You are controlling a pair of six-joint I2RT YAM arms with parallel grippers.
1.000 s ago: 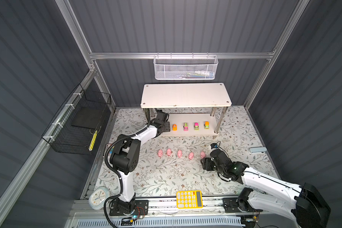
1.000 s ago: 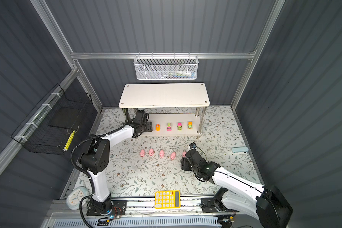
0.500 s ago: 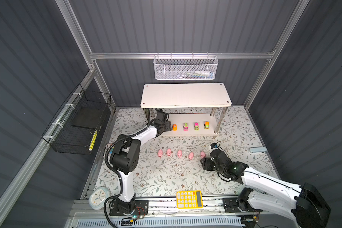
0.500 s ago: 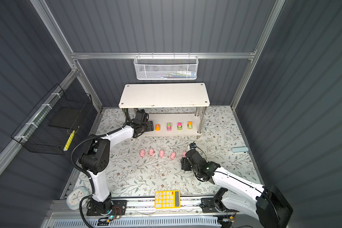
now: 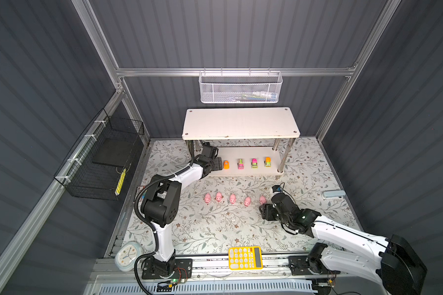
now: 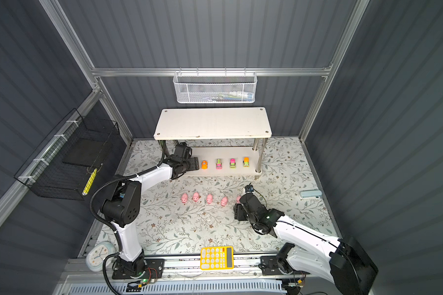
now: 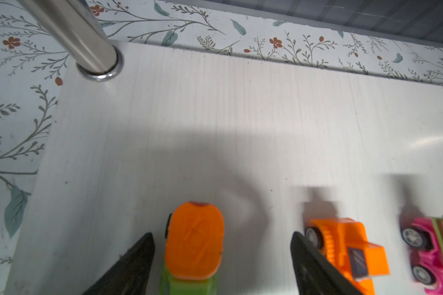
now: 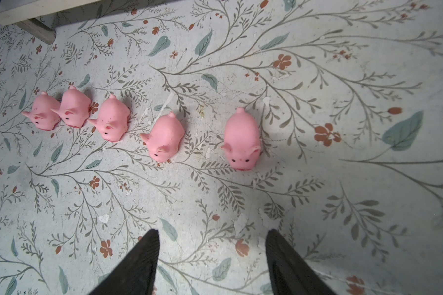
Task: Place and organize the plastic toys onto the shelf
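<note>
Five vehicles [image 5: 254,163] line the lower board of the shelf [image 7: 215,102], evenly spaced as if sorted by kind. The left end effector [image 5: 217,163] stands open astride the orange-and-green one [image 7: 193,245], gripping nothing. Five pigs [image 8: 112,118] sit in a row on the floral bench [image 8: 330,204] between grey ribbed walls [image 5: 241,33], with the right end effector [image 8: 212,236] open and empty beside them.

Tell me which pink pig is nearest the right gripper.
The rightmost pig in a top view, beside the right gripper; the other four sit farther left.
</note>
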